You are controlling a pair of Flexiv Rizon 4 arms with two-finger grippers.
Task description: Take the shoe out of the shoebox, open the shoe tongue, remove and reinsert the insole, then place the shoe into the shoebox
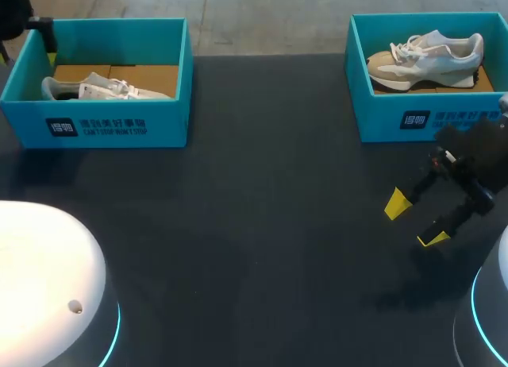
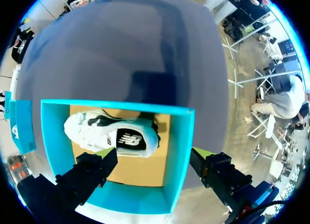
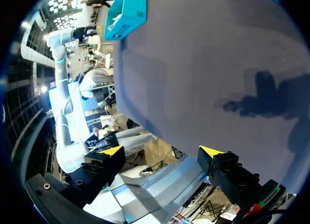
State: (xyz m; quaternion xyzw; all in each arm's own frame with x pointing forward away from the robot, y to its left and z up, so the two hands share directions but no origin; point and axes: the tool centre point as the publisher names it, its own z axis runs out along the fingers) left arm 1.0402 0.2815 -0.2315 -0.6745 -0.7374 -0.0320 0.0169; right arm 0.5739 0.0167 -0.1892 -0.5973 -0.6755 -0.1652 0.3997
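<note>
1. The left gripper [image 2: 152,156] hangs above the left shoebox [image 2: 180,146] and points straight down into it. Its fingers are spread wide with nothing between them. One yellow tip is over the box's inside, just beside the left shoe [image 2: 110,133]; the other is out past the box's wall.
2. In the head view only a dark bit of this arm shows, at the far left corner of that box.
3. The right gripper [image 1: 414,222] hovers high over the dark table [image 1: 254,224], in front of the right shoebox [image 1: 413,117] and apart from it. Its fingers are parted and hold nothing, and its shadow [image 3: 271,103] falls on the tabletop ahead of it.
4. The left shoe lies inside the open-topped teal left shoebox, on the brown cardboard floor [image 2: 140,170] and toward one end. It is white and pale grey, with a dark logo on its side and a dark opening. No finger touches it.
5. The right shoe [image 1: 426,59] rests in the right shoebox, also teal and open-topped. It is beige, white and grey with white laces, its toe toward the table's middle and its heel toward the right edge — well apart from either gripper
</note>
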